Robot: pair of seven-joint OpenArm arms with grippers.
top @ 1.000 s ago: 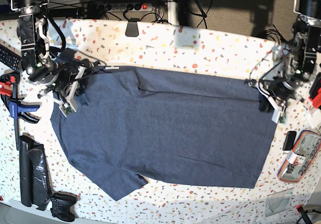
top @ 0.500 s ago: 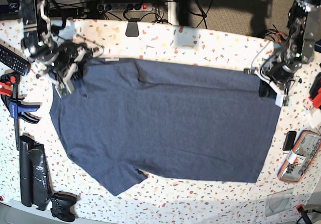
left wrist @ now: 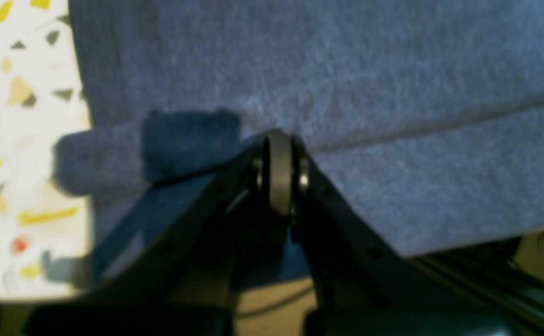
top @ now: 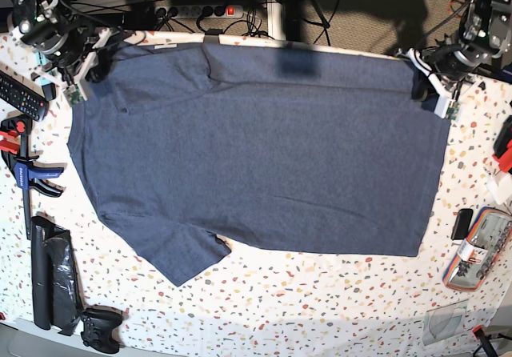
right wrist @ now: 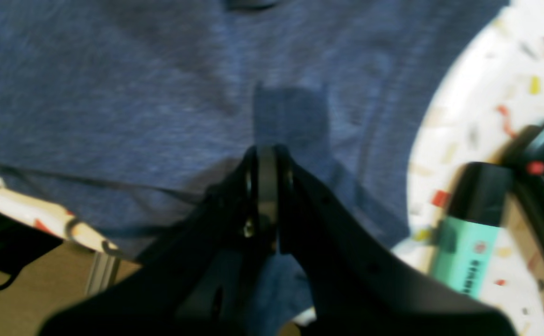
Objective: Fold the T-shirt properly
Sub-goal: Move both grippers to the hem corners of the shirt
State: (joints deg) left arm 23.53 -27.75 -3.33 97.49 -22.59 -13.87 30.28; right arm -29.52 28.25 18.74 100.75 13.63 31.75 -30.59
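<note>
- T-shirt (top: 280, 157) is sliding toward the far edge of the speckled table (top: 320, 317); its near hem is now lying farther up the base view than a moment ago, and bare tabletop is widening below.
- Left gripper (top: 436, 89) and right gripper (top: 92, 73) are travelling that way too, at the shirt's two far corners.
- Fingers on both are standing narrow, closed together, seemingly pinching cloth; how much fabric each is gripping, I cannot tell.
- Shirt is lying broad, a long band running across its far part, one flap sticking out at the near left of the base view. Reading this as repositioning or straightening; folding is probably still largely ahead, and that flap may be needing attention.
- Writing: teal-bodied item (right wrist: 463, 254) is carrying small dark print, too blurred to read. Blue tool (top: 26, 177) is showing tiny pale marks, illegible. No shirt lettering or brand is showing.
</note>
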